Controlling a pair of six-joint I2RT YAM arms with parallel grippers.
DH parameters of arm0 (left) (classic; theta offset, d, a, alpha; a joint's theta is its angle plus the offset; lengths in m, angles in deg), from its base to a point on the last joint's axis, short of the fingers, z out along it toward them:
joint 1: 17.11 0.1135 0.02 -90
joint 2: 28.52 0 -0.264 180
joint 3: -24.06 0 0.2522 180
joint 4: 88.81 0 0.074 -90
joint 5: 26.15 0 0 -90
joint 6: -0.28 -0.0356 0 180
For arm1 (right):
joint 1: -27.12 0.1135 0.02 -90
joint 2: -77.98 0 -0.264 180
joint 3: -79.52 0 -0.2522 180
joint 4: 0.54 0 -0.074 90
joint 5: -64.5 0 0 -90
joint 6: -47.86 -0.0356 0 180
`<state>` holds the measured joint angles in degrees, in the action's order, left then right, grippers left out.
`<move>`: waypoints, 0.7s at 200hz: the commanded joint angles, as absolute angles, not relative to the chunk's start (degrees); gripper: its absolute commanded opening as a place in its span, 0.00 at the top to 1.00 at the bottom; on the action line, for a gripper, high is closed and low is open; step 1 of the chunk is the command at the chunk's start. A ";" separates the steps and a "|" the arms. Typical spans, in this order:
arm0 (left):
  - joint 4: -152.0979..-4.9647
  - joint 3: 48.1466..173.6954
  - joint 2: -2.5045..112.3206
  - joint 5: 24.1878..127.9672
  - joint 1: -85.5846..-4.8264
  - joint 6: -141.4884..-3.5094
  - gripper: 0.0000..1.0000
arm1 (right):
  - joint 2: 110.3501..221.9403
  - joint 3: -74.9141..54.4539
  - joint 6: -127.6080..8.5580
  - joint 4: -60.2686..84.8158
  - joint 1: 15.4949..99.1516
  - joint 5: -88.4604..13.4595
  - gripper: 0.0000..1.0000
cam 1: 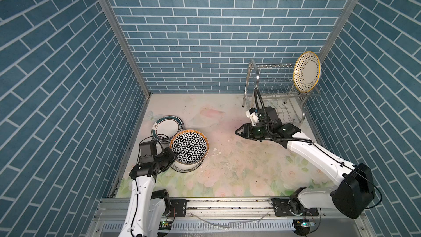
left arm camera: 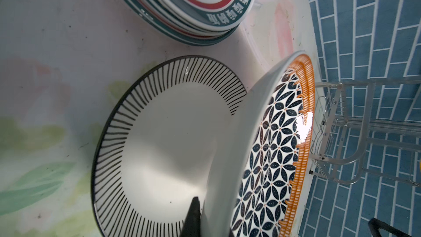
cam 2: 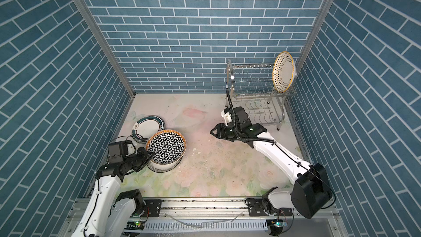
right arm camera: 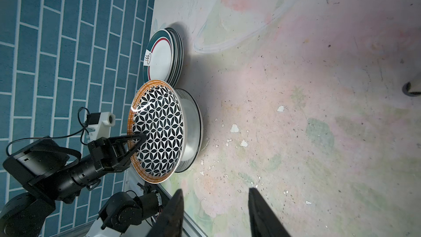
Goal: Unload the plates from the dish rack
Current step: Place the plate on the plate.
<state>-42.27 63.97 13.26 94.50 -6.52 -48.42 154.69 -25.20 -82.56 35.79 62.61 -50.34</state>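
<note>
A: On the dish rack (cam 1: 271, 80), at the back corner of the counter (cam 1: 227, 172), what do you see?

B: One dotted plate (cam 1: 306, 72) standing on edge in the upper tier, at the end beside the side wall (cam 1: 369, 69). It has a yellow rim and rings of black dots, plain in both top views.

A: And the other plates?

B: Across the counter, well apart from the rack. The left jaws are clamped on the rim of the lattice plate (cam 1: 189, 147), orange-edged with a black petal lattice. They hold it tilted over the black-striped plate (left arm camera: 164, 133), which lies flat on the counter. Whether the two touch I cannot tell.

A: Behind those?

B: A stack of teal-banded plates (cam 1: 167, 127), just beside the striped one.

A: Any writing?

B: The left wrist view shows white Chinese characters along the teal band, with a red ring inside it. They are too skewed to read. The top plate also bears a small emblem of wavy steam lines.

A: The right jaws?

B: Partly open, holding nothing, hovering above the floral counter in front of the rack.
</note>
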 commanded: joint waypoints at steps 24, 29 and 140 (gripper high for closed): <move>-46.84 63.14 12.79 96.46 -5.95 -48.01 1.00 | 153.65 -27.00 -80.76 34.93 62.32 -51.69 0.53; -46.75 63.03 12.87 96.37 -5.87 -48.08 1.00 | 153.73 -26.96 -80.80 34.86 62.46 -51.78 0.53; -47.64 60.16 13.13 95.50 -5.33 -47.05 1.00 | 152.56 -27.78 -80.99 33.77 62.38 -52.84 0.53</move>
<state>-43.65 60.25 14.37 93.28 -5.71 -47.92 154.12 -26.78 -82.56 34.63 62.56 -51.96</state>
